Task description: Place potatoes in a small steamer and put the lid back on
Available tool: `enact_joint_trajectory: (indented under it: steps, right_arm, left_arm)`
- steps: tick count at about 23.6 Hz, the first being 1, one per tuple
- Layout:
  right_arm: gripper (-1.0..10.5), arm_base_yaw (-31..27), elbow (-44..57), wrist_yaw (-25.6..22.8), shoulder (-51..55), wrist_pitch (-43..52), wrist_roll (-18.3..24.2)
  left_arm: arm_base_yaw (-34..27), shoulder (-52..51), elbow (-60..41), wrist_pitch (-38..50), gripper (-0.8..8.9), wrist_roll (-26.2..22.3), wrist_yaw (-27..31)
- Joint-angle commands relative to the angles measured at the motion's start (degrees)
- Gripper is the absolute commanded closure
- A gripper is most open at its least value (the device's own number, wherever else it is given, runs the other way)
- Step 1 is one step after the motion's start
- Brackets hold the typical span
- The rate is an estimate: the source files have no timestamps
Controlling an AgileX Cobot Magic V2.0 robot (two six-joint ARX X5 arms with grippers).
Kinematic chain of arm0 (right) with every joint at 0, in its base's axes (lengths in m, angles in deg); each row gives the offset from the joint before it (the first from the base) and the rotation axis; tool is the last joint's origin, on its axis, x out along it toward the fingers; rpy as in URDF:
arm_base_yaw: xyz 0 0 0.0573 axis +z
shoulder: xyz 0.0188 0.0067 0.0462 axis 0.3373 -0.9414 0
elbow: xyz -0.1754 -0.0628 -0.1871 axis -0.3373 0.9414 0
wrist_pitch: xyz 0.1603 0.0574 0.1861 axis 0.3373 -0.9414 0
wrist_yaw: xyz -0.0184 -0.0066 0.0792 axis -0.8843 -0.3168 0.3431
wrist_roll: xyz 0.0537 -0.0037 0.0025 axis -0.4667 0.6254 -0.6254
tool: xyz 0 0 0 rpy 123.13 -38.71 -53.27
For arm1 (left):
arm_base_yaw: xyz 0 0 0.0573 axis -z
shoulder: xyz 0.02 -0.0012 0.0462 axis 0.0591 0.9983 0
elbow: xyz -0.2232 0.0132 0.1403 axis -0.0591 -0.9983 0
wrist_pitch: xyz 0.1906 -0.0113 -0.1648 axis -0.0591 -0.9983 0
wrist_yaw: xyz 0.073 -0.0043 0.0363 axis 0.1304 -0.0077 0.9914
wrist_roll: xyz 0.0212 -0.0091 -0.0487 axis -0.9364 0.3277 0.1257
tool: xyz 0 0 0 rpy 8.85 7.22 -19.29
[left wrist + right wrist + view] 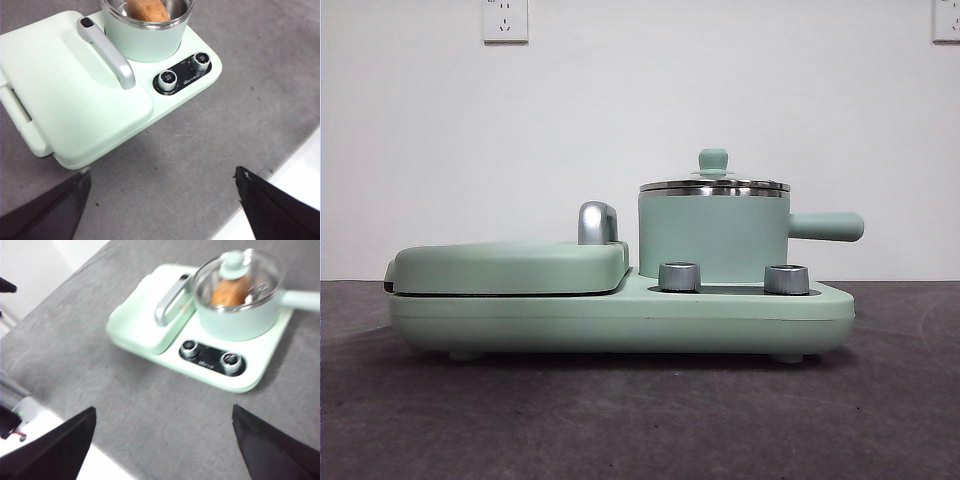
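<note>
The small steamer [713, 235] stands upright at centre right of the front view, seated on the right half of a mint-green cooker base [620, 318]. Its stubby side handle [826, 226] points toward the right edge of the frame. The lid [713, 184] sits level on the steel rim, with its green knob [713, 160] on top.

In the right wrist view the potato [231, 291] is visible through the glass of the lid [260, 270], lying inside the pot. The left wrist view shows the same potato [147, 10] at the top edge of its frame, within the pot's steel rim [145, 24]; the lid cannot be made out there.

The flat griddle cover [510, 266] lies shut on the left half of the base, and its chrome handle [597, 223] rises just left of the pot. Two silver dials [680, 277] sit on the base in front of the pot, side by side.

The left tool [162, 200] hangs above the grey worktop [200, 150], well apart from the cooker, jaws set wide and holding nothing. The right tool [162, 440] is likewise clear of the cooker, jaws spread wide and empty. Neither tool appears in the front view.

Two wall sockets [505, 20] show at the upper corners of the front view.
</note>
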Motion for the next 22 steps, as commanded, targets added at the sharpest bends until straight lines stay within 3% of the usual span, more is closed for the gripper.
enact_joint_trajectory:
  steps: [1, 11, 12, 13, 14, 15, 22]
  right_arm:
    - [5.1, 0.31, -0.52, 1.01, -1.95, 0.83, 0.04]
    - [5.1, 0.31, -0.52, 1.14, -3.82, 1.9, 1.68]
    - [5.2, 0.31, -0.52, 1.16, -3.82, 1.92, 1.7]
    - [5.9, 0.31, -0.52, 1.22, -3.82, 1.88, 1.77]
    - [7.5, 0.31, -0.52, 1.44, -3.82, 1.77, 2.01]
    - [9.3, 0.31, -0.52, 1.55, -3.82, 1.57, 2.1]
    - [9.2, 0.31, -0.55, 1.14, -3.76, 1.9, 2.49]
  left_arm:
    - [0.52, -5.2, -2.62, 1.75, 3.45, 2.78, -0.22]
    - [0.52, -14.93, -9.57, 3.54, 3.57, 5.57, -0.81]
    - [0.52, -14.93, -9.57, 3.54, 3.99, 5.57, -0.81]
    - [0.5, -14.93, -9.57, 3.56, 5.53, 5.57, -0.81]
    - [0.52, -14.84, -9.57, 3.67, 7.37, 5.44, -0.81]
    - [0.5, -14.82, -9.57, 3.87, 8.27, 5.38, -0.72]
    - [0.52, -14.84, -9.53, 4.35, 8.08, 5.35, -0.61]
